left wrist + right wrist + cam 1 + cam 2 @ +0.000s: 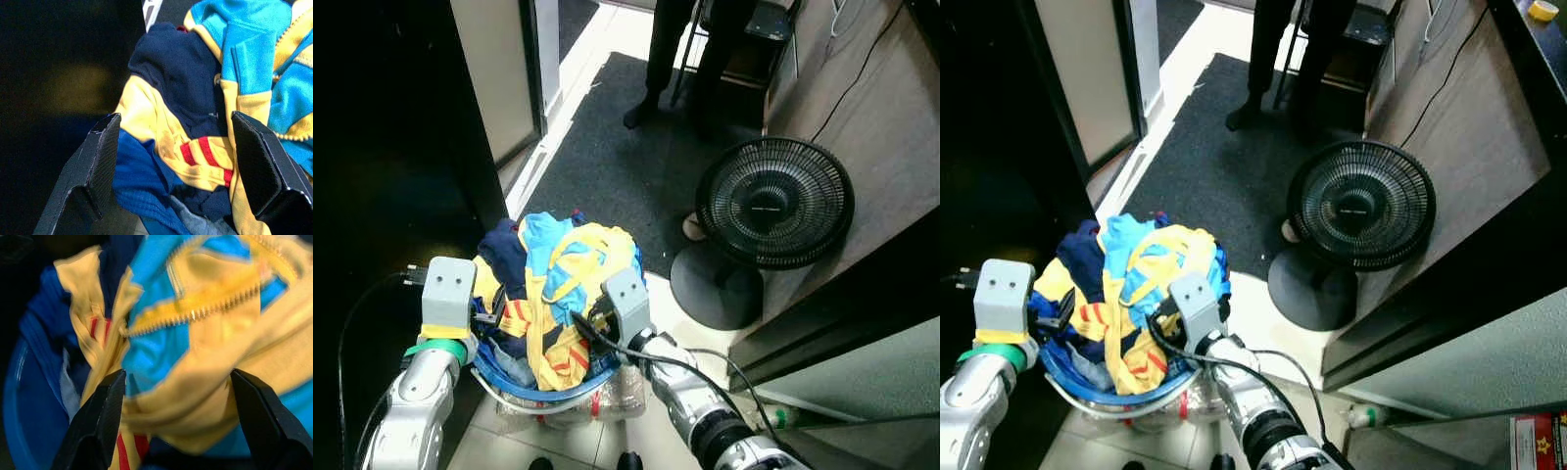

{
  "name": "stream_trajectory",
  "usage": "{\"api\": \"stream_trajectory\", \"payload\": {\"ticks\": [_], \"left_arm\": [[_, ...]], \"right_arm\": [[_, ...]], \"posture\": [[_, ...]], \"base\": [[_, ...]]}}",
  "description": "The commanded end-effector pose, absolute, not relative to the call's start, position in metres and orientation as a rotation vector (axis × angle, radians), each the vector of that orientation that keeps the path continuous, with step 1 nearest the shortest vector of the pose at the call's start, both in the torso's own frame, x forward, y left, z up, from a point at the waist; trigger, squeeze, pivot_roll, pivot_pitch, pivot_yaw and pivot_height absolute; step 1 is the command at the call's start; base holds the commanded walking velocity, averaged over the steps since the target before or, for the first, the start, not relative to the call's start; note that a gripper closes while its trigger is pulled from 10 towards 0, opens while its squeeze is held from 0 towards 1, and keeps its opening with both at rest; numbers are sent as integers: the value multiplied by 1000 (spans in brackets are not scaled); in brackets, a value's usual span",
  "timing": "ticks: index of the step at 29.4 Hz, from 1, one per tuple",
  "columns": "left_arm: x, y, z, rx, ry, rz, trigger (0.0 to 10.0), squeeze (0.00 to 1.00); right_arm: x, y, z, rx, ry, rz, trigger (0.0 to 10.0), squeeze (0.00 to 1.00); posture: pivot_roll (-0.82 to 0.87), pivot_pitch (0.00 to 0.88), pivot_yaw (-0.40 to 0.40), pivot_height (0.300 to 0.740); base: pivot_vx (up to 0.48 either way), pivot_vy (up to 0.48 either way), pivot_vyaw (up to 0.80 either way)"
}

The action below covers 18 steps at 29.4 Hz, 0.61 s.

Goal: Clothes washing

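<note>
Here's the blue laundry basket (509,377), round with a smooth plastic rim, and it's heaped well above that rim with clothes (553,294): soft yellow and sky-blue jersey fabric, a navy knit piece, red stripes on a yellow sleeve, a metal zipper running through the top garment. The left gripper (171,171) sits at the basket's left edge, its two flat, carbon-textured black fingers (95,166) spread wide over the navy and yellow cloth, nothing clamped between them. On the basket's opposite edge, the right gripper (178,416) is likewise splayed, a bunched fold of yellow and blue fabric lying between its fingers (100,421); that view is blurred, so whether the pads actually touch the cloth is hard to say. Under the basket there seems to be crinkled clear plastic (607,397). Beyond the basket, on a dark carpet (607,166), stands a round black fan (773,204) with a wire grille and disc base, and further off, a person's dark-trousered legs (661,59).
</note>
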<state>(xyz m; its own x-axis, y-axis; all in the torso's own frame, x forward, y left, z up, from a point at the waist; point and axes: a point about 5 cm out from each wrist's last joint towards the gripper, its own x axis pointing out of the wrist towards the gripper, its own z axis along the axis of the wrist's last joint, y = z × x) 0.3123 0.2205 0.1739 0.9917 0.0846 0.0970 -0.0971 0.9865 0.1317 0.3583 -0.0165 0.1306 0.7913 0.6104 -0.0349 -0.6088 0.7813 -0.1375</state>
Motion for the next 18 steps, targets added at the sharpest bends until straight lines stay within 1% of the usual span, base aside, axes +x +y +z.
{"api": "stream_trajectory", "payload": {"ticks": [1,2,5,9,10,12,13,14,15,17,18], "left_arm": [[306,223,163,127,-42,108,10000,0],[306,223,163,127,-42,108,10000,0],[304,220,163,124,-35,106,10000,0],[304,218,164,125,-32,101,10000,0],[304,218,165,127,-29,101,10000,0],[304,219,166,128,-29,101,10000,0],[303,219,166,129,-27,102,10000,0],[303,219,166,129,-26,104,10000,0],[303,220,165,129,-24,106,10000,0],[302,220,165,129,-21,108,10000,0],[302,220,164,128,-17,111,10000,0]], "right_arm": [[351,-19,106,-173,101,636,10000,1000],[351,-19,106,-173,101,636,10000,1000],[352,-32,91,-193,196,567,10000,1000],[353,-40,86,-190,238,513,10000,1000],[354,-47,84,-197,254,470,10000,0],[355,-49,83,-204,258,453,10000,0],[355,-50,83,-204,258,444,4510,0],[355,-51,83,-204,257,439,4510,0],[356,-52,85,-203,246,436,0,0],[357,-52,86,-205,238,433,0,0],[359,-52,90,-244,204,432,0,0]], "posture": [[124,494,-75,740],[124,494,-75,740],[123,495,-70,740],[133,504,-61,740],[136,505,-58,740],[136,506,-58,740],[137,507,-59,740],[137,507,-59,740],[136,507,-58,740],[136,507,-58,740],[135,506,-58,740]], "base": [[0,0,0],[0,0,0],[0,0,0],[0,0,0],[0,0,0],[0,0,0],[0,0,0],[0,0,0],[0,0,0],[0,0,0],[0,0,0]]}}
